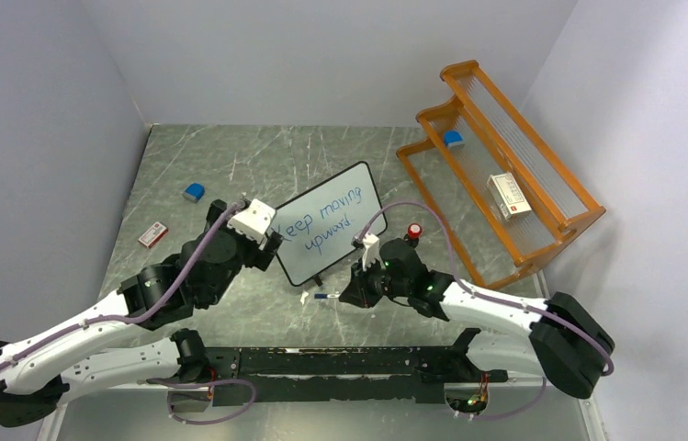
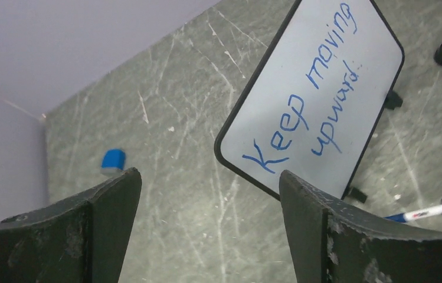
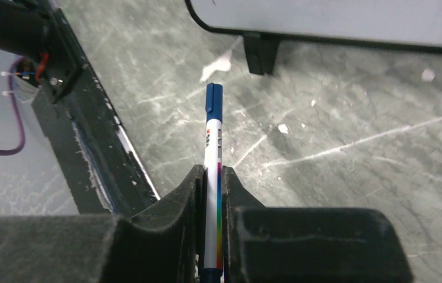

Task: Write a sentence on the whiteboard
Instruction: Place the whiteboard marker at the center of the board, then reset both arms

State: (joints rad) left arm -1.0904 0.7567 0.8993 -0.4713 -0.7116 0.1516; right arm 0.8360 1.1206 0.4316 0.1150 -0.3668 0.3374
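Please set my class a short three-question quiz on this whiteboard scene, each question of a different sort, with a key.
1. True or false: the right gripper is shut on the marker.
2. The sentence on the whiteboard reads: A) Keep moving upward, B) Keep going forward, C) Never look down.
3. Fill in the blank: the left gripper holds nothing; its jaws stand ____.

Key: 1 true; 2 A; 3 open.

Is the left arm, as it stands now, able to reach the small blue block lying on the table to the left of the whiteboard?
Probably yes. The left gripper is open and empty, and only bare table lies between it and the blue block; the whiteboard stands off to the side.
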